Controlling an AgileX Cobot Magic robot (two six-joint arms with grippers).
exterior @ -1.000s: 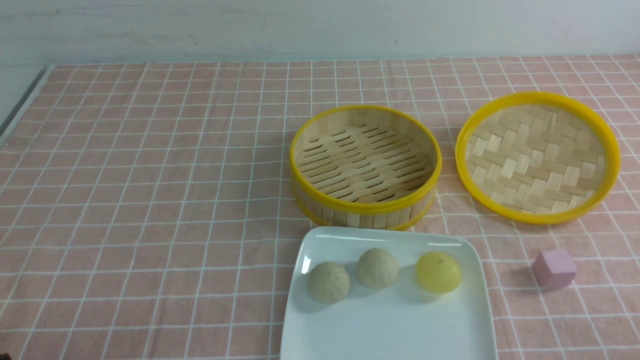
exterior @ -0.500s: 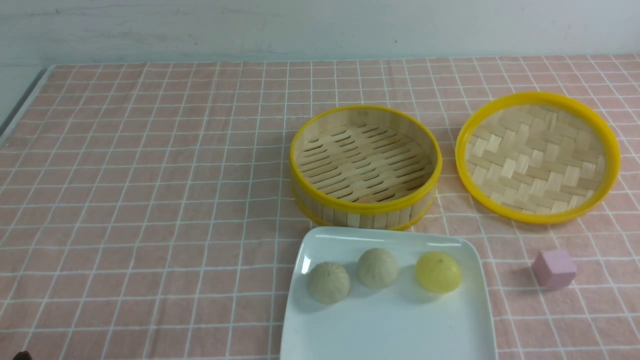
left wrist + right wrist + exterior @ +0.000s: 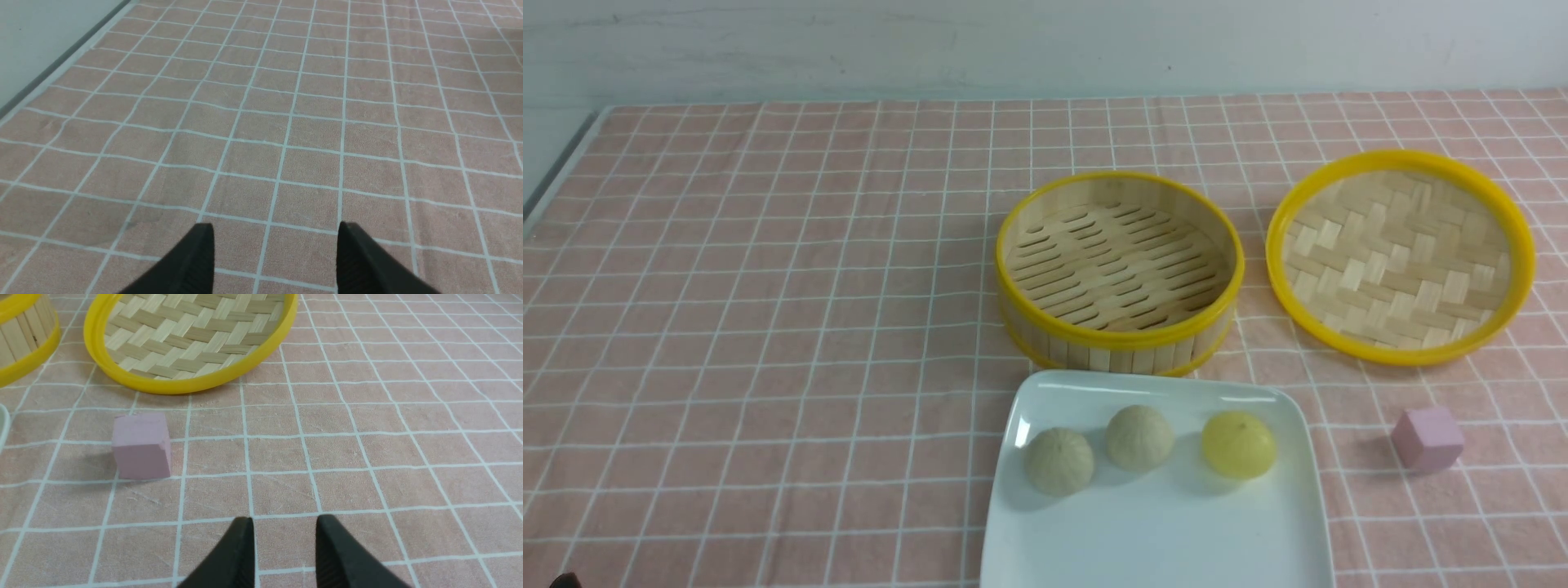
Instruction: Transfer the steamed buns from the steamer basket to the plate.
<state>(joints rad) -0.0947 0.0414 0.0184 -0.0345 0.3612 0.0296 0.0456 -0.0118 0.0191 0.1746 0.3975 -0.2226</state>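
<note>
Bamboo steamer basket sits bare | three steamed buns rest on plate | left gripper jaws wide apart, right gripper part-open, both holding nothing | risk: stray arm sweep could knock the pink cube

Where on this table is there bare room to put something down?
The checked pink cloth left of the slatted bamboo steamer basket and white square plate is bare. The right is crowded: basket, woven yellow-rimmed tray, pink cube; three buns fill the plate's far half.
</note>
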